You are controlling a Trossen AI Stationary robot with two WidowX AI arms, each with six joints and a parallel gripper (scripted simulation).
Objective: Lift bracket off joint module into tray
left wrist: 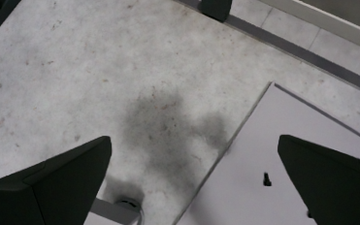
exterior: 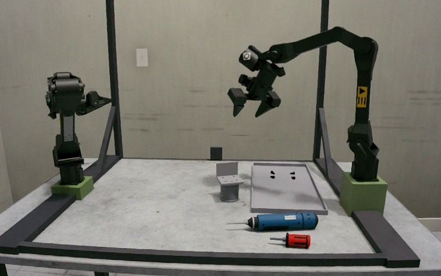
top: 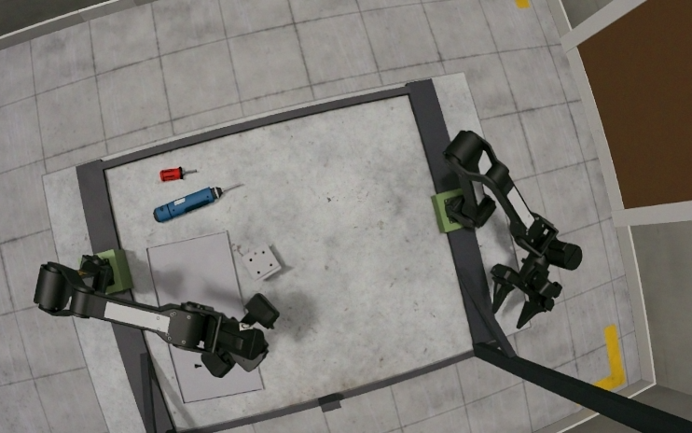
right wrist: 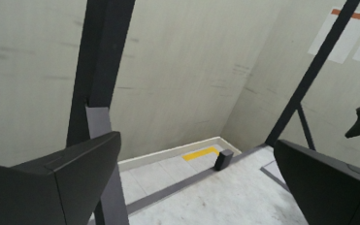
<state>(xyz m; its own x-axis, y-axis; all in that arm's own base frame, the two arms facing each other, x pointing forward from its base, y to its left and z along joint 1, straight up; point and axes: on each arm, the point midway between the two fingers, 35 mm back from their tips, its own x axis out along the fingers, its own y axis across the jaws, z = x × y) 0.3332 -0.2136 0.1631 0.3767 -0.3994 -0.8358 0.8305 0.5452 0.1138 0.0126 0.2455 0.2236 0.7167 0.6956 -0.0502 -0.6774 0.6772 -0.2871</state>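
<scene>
The pale L-shaped bracket (top: 260,261) sits on top of the grey cylindrical joint module (exterior: 229,193), which stands upright beside the tray (exterior: 285,188). The bracket's holed plate and upright flap show in the exterior view (exterior: 228,173). My left gripper (exterior: 251,109) hangs open and empty high above the table, over the tray's edge near the module. In the left wrist view, a corner of the bracket (left wrist: 113,211) shows at the bottom edge and the tray (left wrist: 295,160) lies to the right. My right gripper (top: 518,306) is open and empty, off past the table frame.
Four small black screws (exterior: 282,173) lie in the tray. A blue electric screwdriver (exterior: 282,220) and a red stubby screwdriver (exterior: 294,240) lie near the front of the table. A dark frame (exterior: 180,253) borders the table, with upright posts at the back.
</scene>
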